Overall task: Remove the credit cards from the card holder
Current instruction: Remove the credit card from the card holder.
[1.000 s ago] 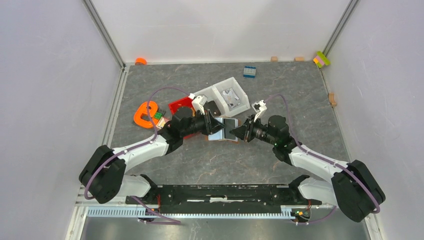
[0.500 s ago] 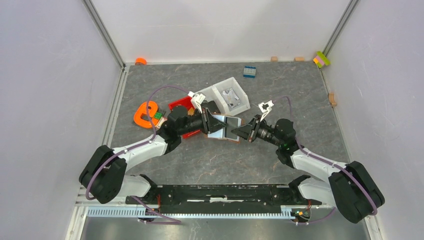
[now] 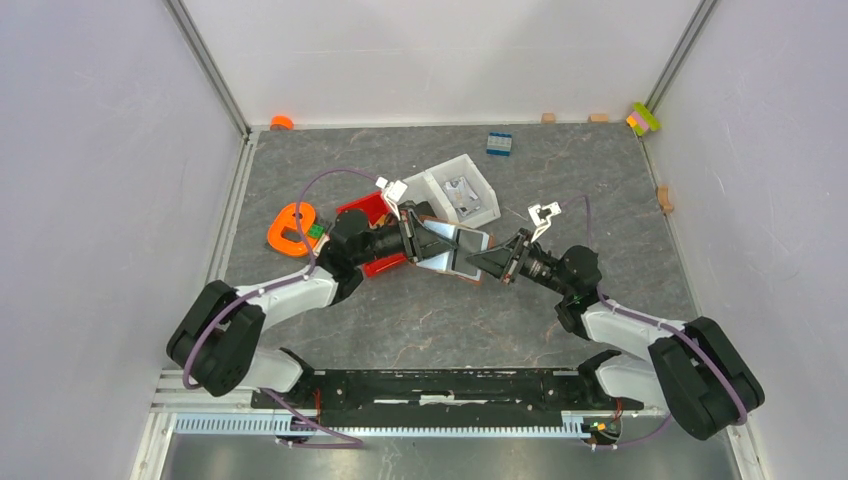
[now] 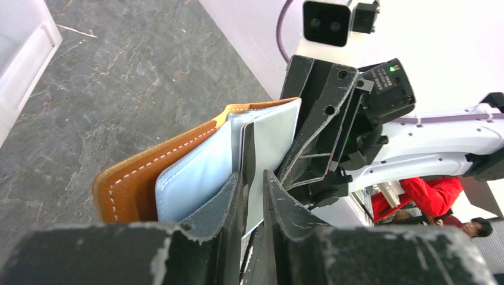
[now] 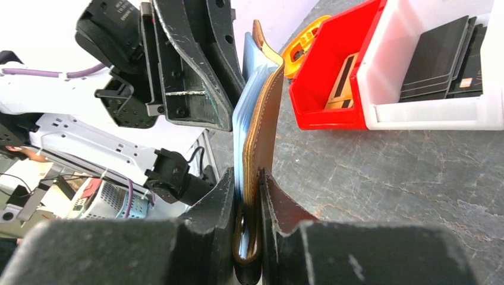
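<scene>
Grey bench [image 3: 600, 180], mid-frame: both arms have carried the card holder [image 4: 128, 190] slightly up-frame, roughly level between them. My left jaws clench the pale card [image 4: 274, 133] and my right jaws clench the holder's leather. I judge the pull-out is only beginning.

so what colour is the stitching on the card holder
White stitching along the tan-brown card holder; it shows best in the left wrist view.
</scene>
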Tool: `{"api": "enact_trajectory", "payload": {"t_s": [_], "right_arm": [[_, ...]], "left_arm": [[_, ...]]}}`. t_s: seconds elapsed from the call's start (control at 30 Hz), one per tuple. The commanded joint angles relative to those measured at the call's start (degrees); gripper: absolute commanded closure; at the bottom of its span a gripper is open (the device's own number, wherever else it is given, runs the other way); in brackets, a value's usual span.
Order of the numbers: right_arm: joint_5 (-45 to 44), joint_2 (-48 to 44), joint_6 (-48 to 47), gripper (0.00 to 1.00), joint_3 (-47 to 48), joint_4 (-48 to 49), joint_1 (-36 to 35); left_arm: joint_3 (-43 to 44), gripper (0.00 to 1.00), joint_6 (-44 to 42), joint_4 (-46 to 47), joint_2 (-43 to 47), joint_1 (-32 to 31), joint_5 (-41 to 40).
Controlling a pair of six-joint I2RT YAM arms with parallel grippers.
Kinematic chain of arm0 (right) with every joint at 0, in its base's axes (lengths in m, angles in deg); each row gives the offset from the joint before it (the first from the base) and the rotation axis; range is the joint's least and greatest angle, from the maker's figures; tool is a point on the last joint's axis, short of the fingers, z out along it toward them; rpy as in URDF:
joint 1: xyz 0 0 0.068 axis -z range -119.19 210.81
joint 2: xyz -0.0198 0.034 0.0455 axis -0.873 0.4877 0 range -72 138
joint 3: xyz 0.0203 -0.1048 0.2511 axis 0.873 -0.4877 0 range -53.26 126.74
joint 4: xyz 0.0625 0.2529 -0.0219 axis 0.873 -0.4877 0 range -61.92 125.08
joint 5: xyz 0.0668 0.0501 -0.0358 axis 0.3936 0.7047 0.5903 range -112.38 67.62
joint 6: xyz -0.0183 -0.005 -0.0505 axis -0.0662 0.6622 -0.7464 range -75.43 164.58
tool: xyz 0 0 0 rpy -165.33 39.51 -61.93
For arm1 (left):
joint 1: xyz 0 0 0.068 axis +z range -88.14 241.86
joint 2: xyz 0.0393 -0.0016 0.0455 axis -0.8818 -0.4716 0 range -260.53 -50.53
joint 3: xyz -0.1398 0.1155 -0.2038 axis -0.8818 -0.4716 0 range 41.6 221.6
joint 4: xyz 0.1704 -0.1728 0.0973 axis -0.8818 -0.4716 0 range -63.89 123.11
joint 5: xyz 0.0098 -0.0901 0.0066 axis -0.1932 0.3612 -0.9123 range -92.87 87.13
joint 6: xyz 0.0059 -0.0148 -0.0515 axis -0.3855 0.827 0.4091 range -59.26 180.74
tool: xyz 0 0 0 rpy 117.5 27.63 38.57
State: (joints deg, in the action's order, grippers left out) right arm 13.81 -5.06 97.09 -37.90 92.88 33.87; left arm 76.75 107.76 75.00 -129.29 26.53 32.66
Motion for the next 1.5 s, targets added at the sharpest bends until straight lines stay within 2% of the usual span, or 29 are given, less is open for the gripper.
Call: {"api": "enact_trajectory", "payload": {"t_s": [0.0,0.07,0.17,0.23,0.33,0.47,0.73,0.8,0.93,1.1,1.17,1.33,1.47], "right_arm": [[7.34,1.55,6.87,0.99,0.61,16.90,-1.31],[7.65,2.21,7.98,0.99,0.51,18.30,-0.97],[7.80,2.19,8.35,0.99,0.37,18.99,-0.59],[7.85,1.76,8.31,1.00,0.24,18.94,-0.43],[7.96,1.23,8.24,0.99,0.16,18.86,-0.31],[8.31,1.30,8.40,0.99,0.24,19.33,-0.18],[8.46,1.24,7.54,0.89,0.50,18.37,-0.21],[8.48,1.76,7.44,0.89,0.73,17.59,-0.21],[8.46,3.21,7.63,0.88,0.88,17.33,-0.22],[8.64,4.15,7.84,0.86,0.99,17.50,-0.22],[8.56,4.26,7.48,0.85,1.17,16.55,-0.21],[8.14,4.35,7.02,0.64,0.79,15.84,0.17],[7.61,4.11,6.20,0.66,0.62,13.87,0.78]], "left_arm": [[-0.90,0.77,5.50,8.98,-0.99,-1.85,7.31],[-1.09,0.73,3.87,6.29,0.18,-1.80,5.85],[-0.80,0.58,0.05,-1.10,2.59,-1.67,1.66],[-0.85,0.54,-1.71,-4.02,4.03,-1.61,-0.59],[-0.40,0.55,-3.89,-8.75,5.47,-1.63,-3.69],[0.00,0.63,-4.93,-10.44,5.83,-1.64,-3.90],[0.69,0.57,-5.67,-12.17,5.62,-2.04,-3.71],[0.74,0.60,-4.81,-10.68,4.97,-2.04,-2.21],[0.34,0.76,-1.71,-5.56,3.04,-2.02,1.19],[-0.22,0.89,1.82,0.57,1.59,-2.00,4.21],[-0.73,0.92,2.48,2.55,1.75,-1.85,4.62],[-1.92,0.96,2.80,3.72,2.79,-1.29,3.75],[-2.29,0.98,3.24,3.10,2.63,-0.54,2.78]]}}
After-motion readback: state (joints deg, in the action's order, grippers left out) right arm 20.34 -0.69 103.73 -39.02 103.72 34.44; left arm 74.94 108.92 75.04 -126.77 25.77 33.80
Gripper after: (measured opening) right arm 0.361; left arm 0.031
